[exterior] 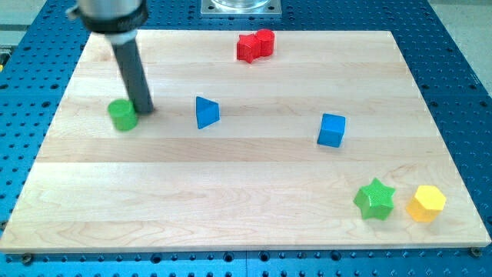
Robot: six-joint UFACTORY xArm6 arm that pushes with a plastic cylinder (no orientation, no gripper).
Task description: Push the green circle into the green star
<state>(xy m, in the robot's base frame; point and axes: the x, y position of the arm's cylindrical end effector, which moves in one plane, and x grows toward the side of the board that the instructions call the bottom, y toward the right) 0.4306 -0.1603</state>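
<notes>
The green circle [122, 115] lies on the wooden board at the view's left. The green star [375, 198] lies far off at the view's bottom right. My tip [144, 110] stands just to the right of the green circle, touching or almost touching its upper right side. The dark rod rises from the tip towards the view's top left.
A blue triangle [206, 112] lies right of my tip. A blue cube [332, 130] sits right of centre. Two red blocks [255, 45] touch each other at the top. A yellow hexagon [426, 203] lies beside the green star. The board [231, 192] has blue perforated table around it.
</notes>
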